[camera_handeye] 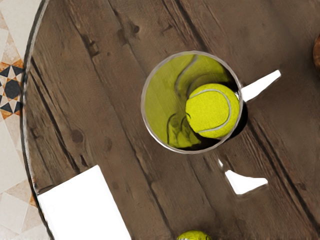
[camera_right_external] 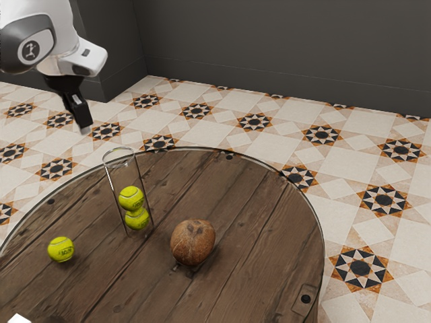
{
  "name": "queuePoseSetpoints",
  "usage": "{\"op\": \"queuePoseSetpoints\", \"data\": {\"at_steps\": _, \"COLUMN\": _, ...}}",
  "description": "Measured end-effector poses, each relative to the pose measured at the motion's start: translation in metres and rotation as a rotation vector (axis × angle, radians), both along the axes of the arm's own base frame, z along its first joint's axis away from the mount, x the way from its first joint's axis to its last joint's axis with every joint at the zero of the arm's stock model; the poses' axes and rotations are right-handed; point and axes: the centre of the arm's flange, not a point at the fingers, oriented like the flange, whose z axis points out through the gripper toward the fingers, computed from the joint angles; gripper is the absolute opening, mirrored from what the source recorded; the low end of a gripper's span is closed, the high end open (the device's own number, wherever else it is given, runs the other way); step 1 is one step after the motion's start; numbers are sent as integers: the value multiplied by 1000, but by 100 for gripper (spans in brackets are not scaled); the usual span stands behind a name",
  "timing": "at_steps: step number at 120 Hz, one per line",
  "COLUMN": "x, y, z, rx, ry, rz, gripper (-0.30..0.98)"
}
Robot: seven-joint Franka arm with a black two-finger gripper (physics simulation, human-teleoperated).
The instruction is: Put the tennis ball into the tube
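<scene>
In the exterior view, the loose tennis ball point(camera_right_external: 60, 249) lies at six o'clock from the claw point(camera_right_external: 85, 129), the tube point(camera_right_external: 124, 173) at five. I can't tell the claw's state.

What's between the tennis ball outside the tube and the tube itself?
Nothing but bare wooden tabletop between that ball and the tube. Both the exterior and wrist views show it.

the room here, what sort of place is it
Possibly a home's dining or sitting room: a round plank table, patterned floor tiles and a plain dark wall suggest it, though little else shows.
</scene>
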Motion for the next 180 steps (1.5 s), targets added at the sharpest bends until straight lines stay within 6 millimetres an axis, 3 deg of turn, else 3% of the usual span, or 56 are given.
{"op": "queuePoseSetpoints", "data": {"at_steps": 8, "x": -1, "y": 0, "z": -4, "rx": 2, "ry": 22, "rz": 3, "gripper": 68}}
{"op": "queuePoseSetpoints", "data": {"at_steps": 16, "x": -18, "y": 10, "z": -27, "rx": -4, "ry": 76, "rz": 29, "gripper": 68}}
{"op": "queuePoseSetpoints", "data": {"at_steps": 31, "x": -72, "y": 48, "z": -103, "rx": -71, "ry": 197, "rz": 129, "gripper": 68}}
{"op": "queuePoseSetpoints", "data": {"at_steps": 40, "x": -90, "y": 67, "z": -154, "rx": -138, "ry": 226, "rz": 172, "gripper": 68}}
{"op": "queuePoseSetpoints", "data": {"at_steps": 51, "x": -89, "y": 89, "z": -202, "rx": -214, "ry": 227, "rz": 235, "gripper": 69}}
{"op": "queuePoseSetpoints", "data": {"at_steps": 83, "x": -80, "y": 140, "z": -282, "rx": -316, "ry": 192, "rz": 428, "gripper": 69}}
{"op": "queuePoseSetpoints", "data": {"at_steps": 111, "x": -81, "y": 145, "z": -324, "rx": -362, "ry": 187, "rz": 523, "gripper": 69}}
{"op": "queuePoseSetpoints", "data": {"at_steps": 136, "x": -81, "y": 143, "z": -330, "rx": -379, "ry": 168, "rz": 555, "gripper": 57}}
{"op": "queuePoseSetpoints", "data": {"at_steps": 160, "x": -79, "y": 148, "z": -349, "rx": -378, "ry": 165, "rz": 591, "gripper": 47}}
{"op": "queuePoseSetpoints", "data": {"at_steps": 180, "x": -73, "y": 149, "z": -358, "rx": -362, "ry": 130, "rz": 596, "gripper": 44}}
